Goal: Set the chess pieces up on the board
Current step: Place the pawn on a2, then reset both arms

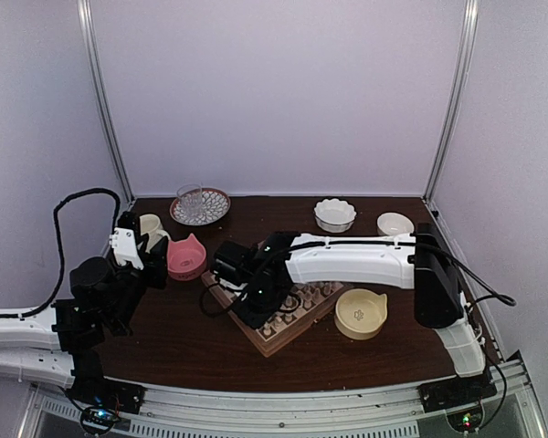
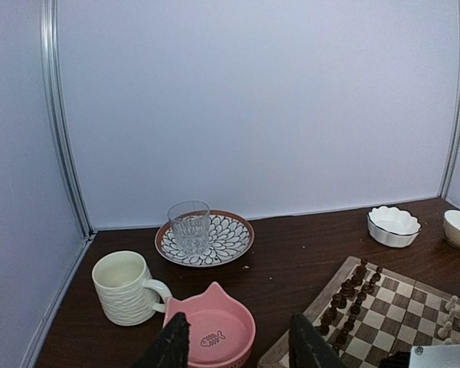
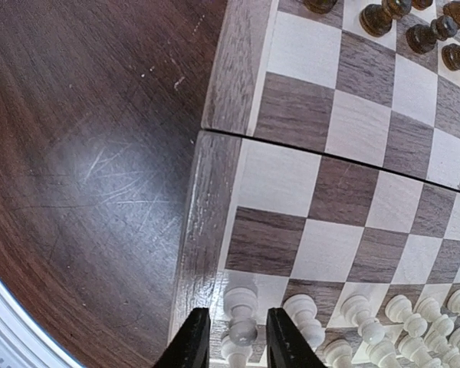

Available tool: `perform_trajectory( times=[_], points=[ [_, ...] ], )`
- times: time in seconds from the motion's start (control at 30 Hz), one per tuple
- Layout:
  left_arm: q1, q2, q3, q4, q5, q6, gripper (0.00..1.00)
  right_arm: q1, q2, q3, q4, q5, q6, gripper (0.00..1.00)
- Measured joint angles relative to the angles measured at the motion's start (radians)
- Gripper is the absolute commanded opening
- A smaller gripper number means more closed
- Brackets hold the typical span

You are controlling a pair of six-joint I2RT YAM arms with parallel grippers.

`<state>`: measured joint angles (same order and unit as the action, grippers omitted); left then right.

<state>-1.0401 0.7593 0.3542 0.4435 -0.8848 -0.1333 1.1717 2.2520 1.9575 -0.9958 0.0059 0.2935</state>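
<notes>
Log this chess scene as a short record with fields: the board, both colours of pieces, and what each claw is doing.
Board: square checkered wooden chessboard, lying on the dark brown table
Cream pieces: small cream-white chess figures lined up along one edge
Dark pieces: small dark brown chess figures along the opposite edge
Right claw: open, one finger on either side of the corner cream piece
Left claw: open, empty, facing the pink cat-eared bowl

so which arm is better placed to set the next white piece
Right. The right gripper sits over a corner of the board, straddling a cream piece; the left gripper hangs off the board by the pink bowl.
</notes>
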Motion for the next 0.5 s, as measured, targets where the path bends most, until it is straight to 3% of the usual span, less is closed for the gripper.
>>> perform_trajectory(
  times=[0.3, 0.5],
  points=[
    [0.0, 0.0, 0.0, -0.003, 0.005, 0.0, 0.45, 0.0, -0.003, 0.132, -0.067, 0.037, -0.022, 0.31],
    [0.0, 0.0, 0.0, -0.004, 0.027, 0.006, 0.45, -0.004, -0.136, 0.059, -0.02, 0.131, -0.053, 0.33]
  ],
)
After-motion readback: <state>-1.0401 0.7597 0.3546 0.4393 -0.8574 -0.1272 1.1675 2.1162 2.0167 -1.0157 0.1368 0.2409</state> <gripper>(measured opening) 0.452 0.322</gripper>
